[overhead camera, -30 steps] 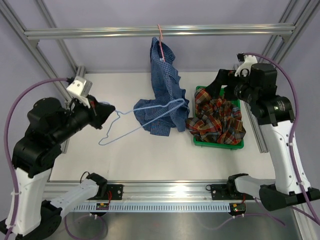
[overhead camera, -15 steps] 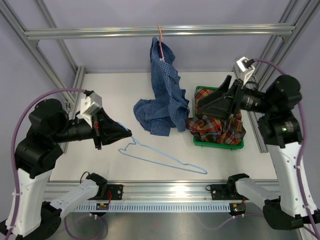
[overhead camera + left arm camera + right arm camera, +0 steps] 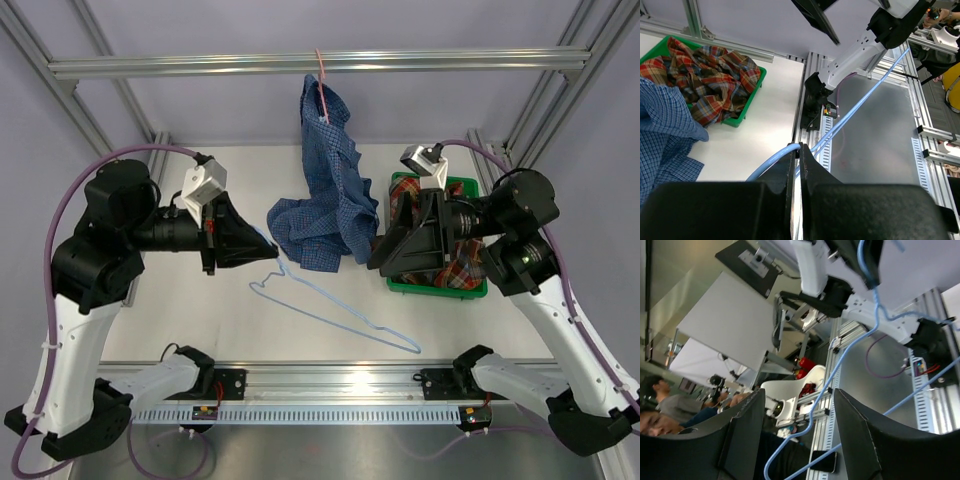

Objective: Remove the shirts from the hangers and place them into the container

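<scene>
Top external view: the left gripper (image 3: pixel 798 150) is pinched tight on the light blue wire hanger (image 3: pixel 777 157), which slants bare across the white table (image 3: pixel 200 320) with no shirt on it. Right gripper (image 3: pixel 799 395) has its jaws well apart, nothing between them, hovering just left of the bright green plastic tray (image 3: pixel 440 288). The red-brown-orange plaid shirt (image 3: pixel 710 80) is bunched up in that tray, spilling over the rim. The blue fine-check shirt (image 3: pixel 330 170) hangs on the pink wire hanger (image 3: pixel 321 85) from the aluminium bar (image 3: pixel 200 66), its bottom end pooled on the table.
</scene>
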Motion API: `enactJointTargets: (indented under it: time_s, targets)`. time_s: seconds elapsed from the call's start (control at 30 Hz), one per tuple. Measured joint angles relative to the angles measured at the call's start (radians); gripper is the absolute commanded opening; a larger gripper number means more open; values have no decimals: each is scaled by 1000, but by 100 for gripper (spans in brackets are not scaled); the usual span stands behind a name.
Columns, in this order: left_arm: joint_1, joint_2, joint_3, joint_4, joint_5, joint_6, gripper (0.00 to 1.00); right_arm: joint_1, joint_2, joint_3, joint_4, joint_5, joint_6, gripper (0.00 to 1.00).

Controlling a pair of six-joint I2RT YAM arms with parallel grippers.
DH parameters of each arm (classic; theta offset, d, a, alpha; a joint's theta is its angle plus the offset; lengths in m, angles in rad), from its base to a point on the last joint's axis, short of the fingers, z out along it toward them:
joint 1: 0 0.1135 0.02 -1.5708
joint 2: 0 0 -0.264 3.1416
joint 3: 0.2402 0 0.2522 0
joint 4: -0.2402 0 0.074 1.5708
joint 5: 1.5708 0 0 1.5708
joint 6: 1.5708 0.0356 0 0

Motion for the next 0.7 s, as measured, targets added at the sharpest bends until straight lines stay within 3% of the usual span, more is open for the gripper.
enactJointTargets:
  time_s: [0.4, 0.7]
  targets:
    - [0, 53, 55, -3, 6, 31, 0, 175, 39, 5, -244, 101, -132, 61]
    - [-3, 69, 64, -5, 5, 38, 0, 297, 121, 5, -258, 156, -159, 45]
